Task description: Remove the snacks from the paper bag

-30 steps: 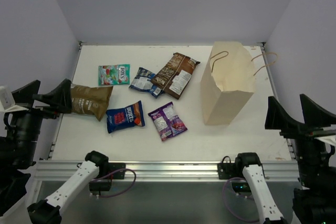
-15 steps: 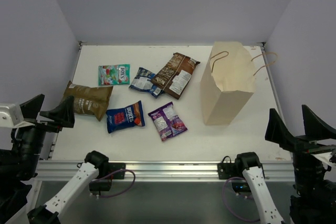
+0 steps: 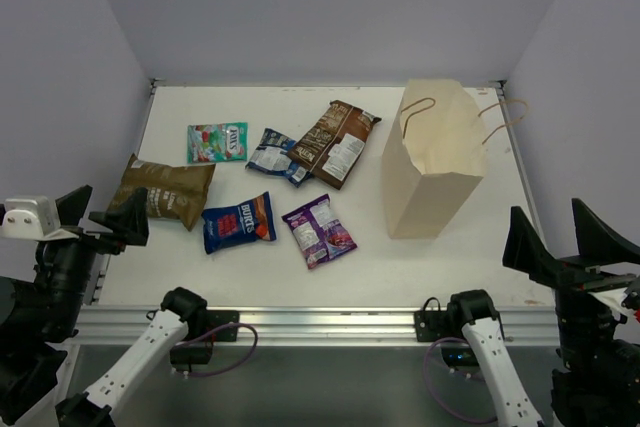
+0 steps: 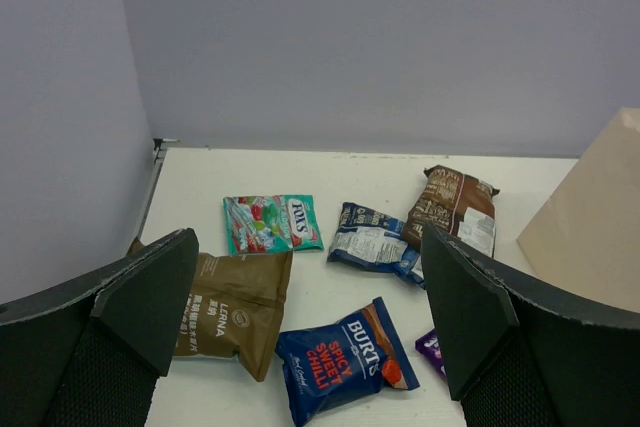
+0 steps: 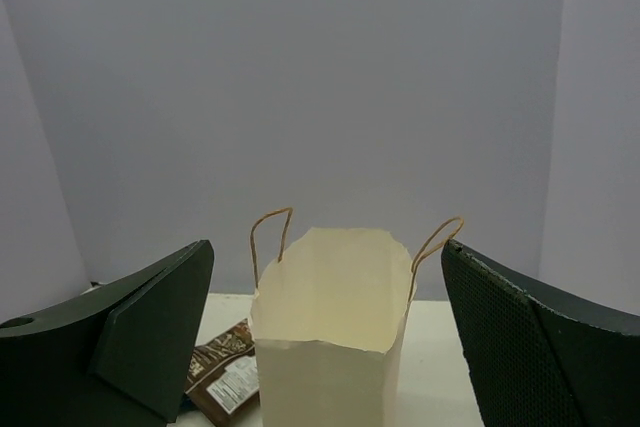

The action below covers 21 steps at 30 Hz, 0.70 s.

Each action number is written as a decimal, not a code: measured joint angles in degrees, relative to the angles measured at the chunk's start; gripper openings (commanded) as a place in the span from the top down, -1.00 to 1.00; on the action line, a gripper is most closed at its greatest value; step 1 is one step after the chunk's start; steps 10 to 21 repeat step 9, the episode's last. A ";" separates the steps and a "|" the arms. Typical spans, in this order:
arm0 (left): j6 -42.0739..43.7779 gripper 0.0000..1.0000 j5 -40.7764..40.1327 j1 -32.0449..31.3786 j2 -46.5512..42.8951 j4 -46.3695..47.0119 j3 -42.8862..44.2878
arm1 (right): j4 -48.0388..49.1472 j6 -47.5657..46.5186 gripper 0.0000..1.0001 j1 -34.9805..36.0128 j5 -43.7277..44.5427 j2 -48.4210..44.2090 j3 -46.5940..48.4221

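My left jaws stand spread wide, holding nothing, well left of the paper bag. My right jaws gape empty too, off the bag's right side. The bag stands upright on the desk. Left of it lie the dark brown-white packet, purple packet, blue-white packet, blue-red packet, green-red packet and, farthest, the olive-brown packet.

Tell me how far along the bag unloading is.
Done: six packets lie on the table left of the paper bag: green, blue-white, dark brown, olive, blue-red, purple. In hand: nothing; left gripper and right gripper are open, empty. Left: nothing visible, though the bag's inside is hidden.
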 measured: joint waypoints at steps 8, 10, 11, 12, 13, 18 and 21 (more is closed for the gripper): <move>0.00 -1.00 -0.42 0.00 0.00 0.04 -1.07 | 0.28 -0.57 -0.98 0.39 0.90 0.00 0.00; 0.00 -1.00 -0.42 0.00 0.00 0.04 -1.36 | 0.39 -0.61 -0.98 0.39 0.94 0.00 0.00; 0.00 -1.00 -0.42 0.00 0.00 0.04 -1.36 | 0.39 -0.61 -0.98 0.39 0.94 0.00 0.00; 0.00 -1.00 -0.42 0.00 0.00 0.04 -1.36 | 0.39 -0.61 -0.98 0.39 0.94 0.00 0.00; 0.00 -1.00 -0.42 0.00 0.00 0.04 -1.36 | 0.39 -0.61 -0.98 0.39 0.94 0.00 0.00; 0.00 -1.00 -0.42 0.00 0.00 0.04 -1.36 | 0.39 -0.61 -0.98 0.39 0.94 0.00 0.00; 0.00 -1.00 -0.42 0.00 0.00 0.04 -1.36 | 0.39 -0.61 -0.98 0.39 0.94 0.00 0.00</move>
